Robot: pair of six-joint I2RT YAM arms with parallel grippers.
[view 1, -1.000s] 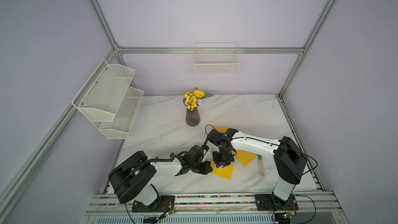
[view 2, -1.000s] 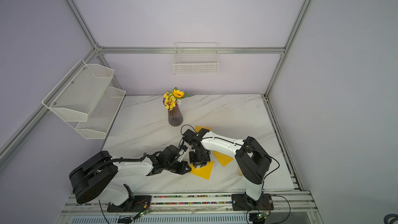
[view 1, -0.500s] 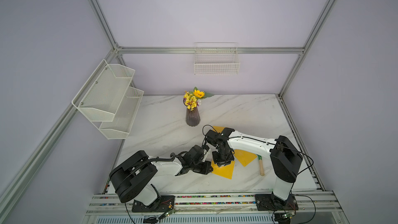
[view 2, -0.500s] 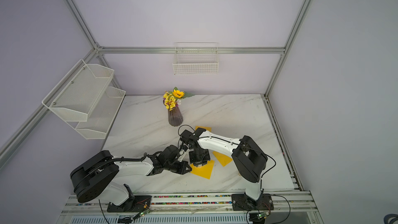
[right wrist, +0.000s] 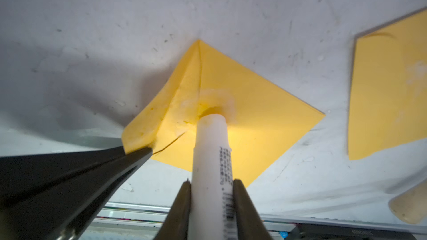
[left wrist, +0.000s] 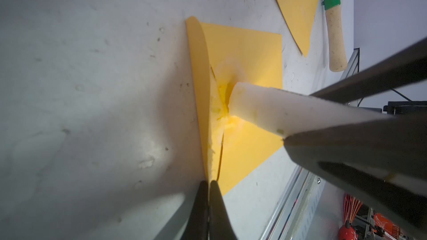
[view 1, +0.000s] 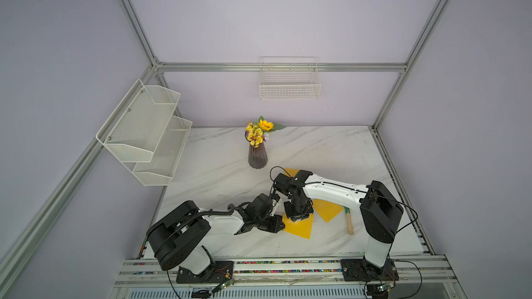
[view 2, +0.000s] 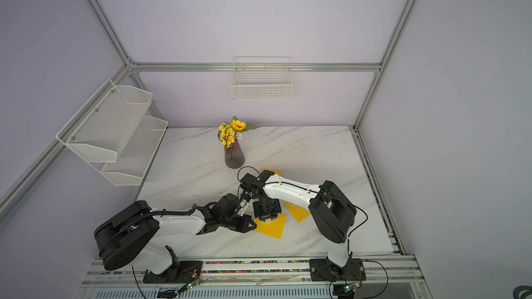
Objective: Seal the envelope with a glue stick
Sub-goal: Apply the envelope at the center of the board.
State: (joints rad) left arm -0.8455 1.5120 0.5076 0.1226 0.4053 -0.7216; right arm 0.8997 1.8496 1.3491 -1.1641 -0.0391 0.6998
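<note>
Top views: yellow paper envelope flat on white marble bench, lower centre of frame, under both arms. left claw at its left corner. right claw pointing down onto its upper part. green rake with wooden handle to the right, apart, not needed.

Left wrist view: left claw pinched fully shut on the edge of the raised triangular flap, lifting it clear of the envelope body. white plastic glue stick tip pressed on the body just beside the fold, ringed by a whitish smear.

Right wrist view: right claw closed tight on the labelled barrel, tip down on the paper.

Handling, as judged: light, even pressure; short strokes along the fold line; flap held low, close beside the stick; paper creasing at the tip by the fold.
</note>
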